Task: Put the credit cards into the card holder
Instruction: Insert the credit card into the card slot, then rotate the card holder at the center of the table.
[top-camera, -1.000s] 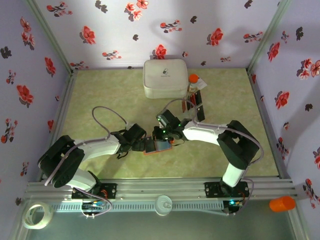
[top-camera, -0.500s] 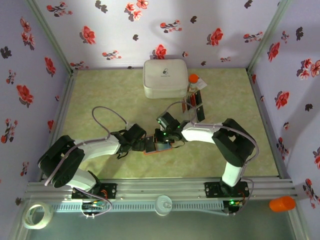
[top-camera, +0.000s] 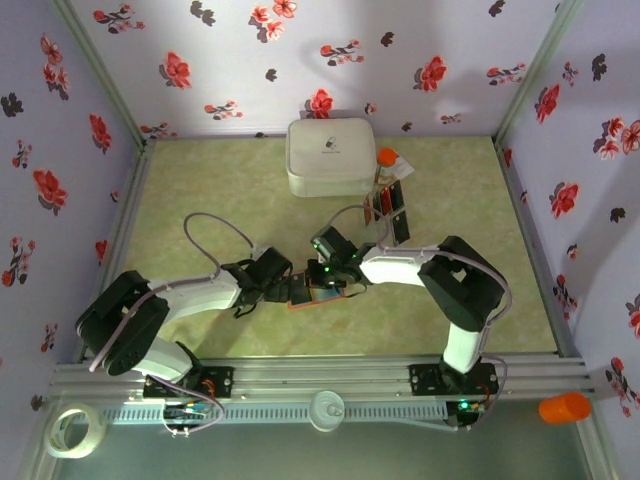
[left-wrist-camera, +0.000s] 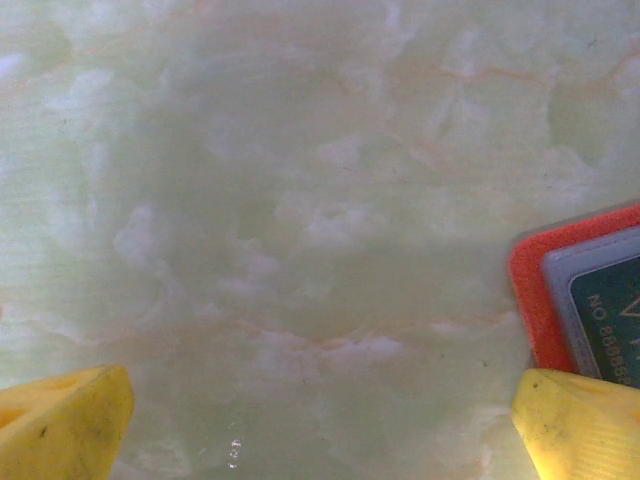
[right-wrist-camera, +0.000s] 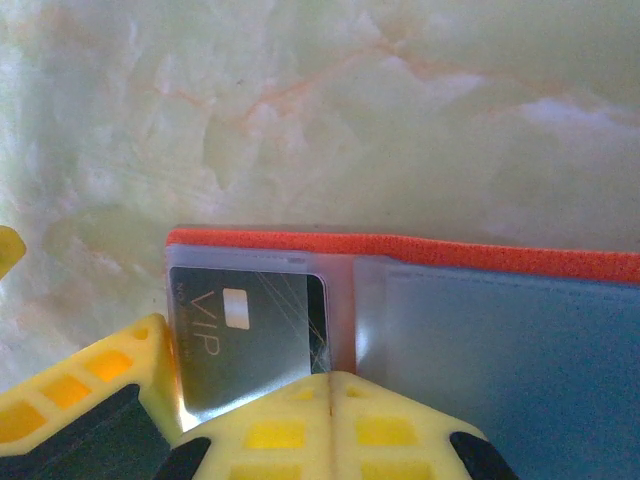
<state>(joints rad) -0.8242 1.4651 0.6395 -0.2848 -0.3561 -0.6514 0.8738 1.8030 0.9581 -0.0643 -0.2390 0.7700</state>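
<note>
Top external view: the orange card holder (top-camera: 322, 295) lies open in the middle of the table (top-camera: 200, 190). Both arms meet over it, the left claw (top-camera: 293, 290) at its left edge and the right claw (top-camera: 326, 279) above it. Loose credit cards (top-camera: 392, 212) lie near the white case (top-camera: 328, 157).

Left wrist view: the left claw is released, its fingertips wide apart, with the holder's corner beside the right one.

Right wrist view: the right claw is clenched over a dark VIP card (right-wrist-camera: 250, 335) that sits in the holder's clear pocket.

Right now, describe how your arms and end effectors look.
The left arm and right arm have white shells, black joints and a looping grey cable each. Left end effector and right end effector have yellow fingers; the right's show hollow grid cells.
</note>
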